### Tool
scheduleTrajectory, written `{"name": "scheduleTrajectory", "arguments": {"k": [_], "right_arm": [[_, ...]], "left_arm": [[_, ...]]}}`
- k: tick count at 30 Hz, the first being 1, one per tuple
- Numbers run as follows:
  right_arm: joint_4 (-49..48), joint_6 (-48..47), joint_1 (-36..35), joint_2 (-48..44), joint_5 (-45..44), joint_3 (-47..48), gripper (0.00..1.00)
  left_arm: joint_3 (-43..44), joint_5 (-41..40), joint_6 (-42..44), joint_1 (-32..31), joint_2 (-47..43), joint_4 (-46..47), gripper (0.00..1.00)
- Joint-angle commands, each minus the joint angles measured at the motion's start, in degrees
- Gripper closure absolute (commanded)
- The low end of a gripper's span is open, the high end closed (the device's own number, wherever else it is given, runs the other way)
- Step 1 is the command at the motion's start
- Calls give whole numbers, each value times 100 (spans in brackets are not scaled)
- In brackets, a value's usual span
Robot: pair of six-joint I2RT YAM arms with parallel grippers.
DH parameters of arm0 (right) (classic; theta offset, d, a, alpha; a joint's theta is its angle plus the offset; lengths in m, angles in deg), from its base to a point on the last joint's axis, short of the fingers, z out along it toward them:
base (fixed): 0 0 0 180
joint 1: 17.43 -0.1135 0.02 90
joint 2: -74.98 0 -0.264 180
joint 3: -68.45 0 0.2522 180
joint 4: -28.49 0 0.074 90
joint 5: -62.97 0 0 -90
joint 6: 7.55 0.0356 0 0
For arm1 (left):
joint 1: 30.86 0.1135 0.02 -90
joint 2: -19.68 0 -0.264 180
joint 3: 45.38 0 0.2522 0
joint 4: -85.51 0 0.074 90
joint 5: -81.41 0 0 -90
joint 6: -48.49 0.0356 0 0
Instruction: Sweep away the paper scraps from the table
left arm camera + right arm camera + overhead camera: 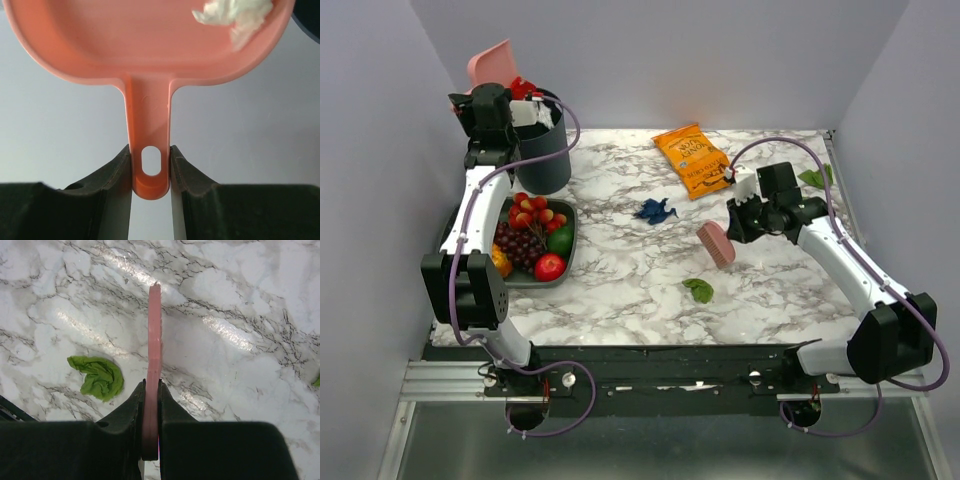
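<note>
The left fingers (112, 175) pinch the narrow handle (149, 150) of a pink dustpan (150, 40) from both sides, beside its hanging hole. The pan is held high at the far left, above a dark grey bin (542, 150). One pale crumpled paper scrap (235, 20) lies inside the pan. The right fingers (131, 407) are pressed onto the flat handle of a pink brush (154, 340), low over the bench (620, 270), right of centre. Whether its bristles touch the surface cannot be told.

Three scraps lie on the bench: a green scrap (97, 377) just near and left of the brush, a blue scrap (655, 210) at the centre, and a second green scrap (813, 178) by the far right edge. They look very light, soft and crumpled. They will likely skid or roll, so pushing with the brush suits them better than pinching. The stiff plastic tools are best held by their handles, as they are.

The bench is flat, smooth and glossy, white marble pattern with grey veins. An orange snack bag (695, 160) lies at the far side, and a fruit tray (574, 225) sits at the left. Pale grey walls close in on the left, far and right sides.
</note>
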Motion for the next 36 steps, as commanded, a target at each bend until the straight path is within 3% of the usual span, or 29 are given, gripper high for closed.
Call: {"name": "scheduleTrajectory", "arguments": {"k": [1, 10, 15, 16, 18, 21, 25, 26, 30, 33, 36], "right_arm": [[-99, 26, 34, -134, 152, -53, 99], [-134, -9, 51, -195, 152, -88, 100], [-161, -36, 87, -239, 143, -36, 100], [-143, -62, 87, -239, 152, 69, 99], [-117, -80, 87, -318, 162, 271, 100], [-327, 253, 183, -371, -365, 737, 100], [-415, 247, 543, -29, -1041, 1466, 99], [-450, -7, 587, 41, -1435, 1572, 99], [-827, -667, 929, 446, -2483, 1775, 99], [-1030, -976, 1482, 771, -2967, 1872, 99], [-1302, -853, 2133, 1236, -3293, 2074, 99]], "left_arm": [[-555, 76, 999, -60, -315, 1249, 100], [-222, 191, 1255, -42, -122, 1513, 100], [383, -212, 746, -77, 71, 1611, 100], [611, -283, 492, -112, 115, 1427, 100], [1541, -179, -675, -295, 98, 209, 100], [2300, 513, -2127, -639, -86, -1393, 100], [1758, 990, -2770, -1657, -656, -2361, 100], [1338, 1104, -2928, -2129, -762, -2676, 100], [423, 1833, -3666, -2975, -1123, -3521, 100], [-78, 2703, -4220, -3336, -1132, -4198, 100], [-860, 2845, -4352, -3653, -1045, -4428, 100]]}}
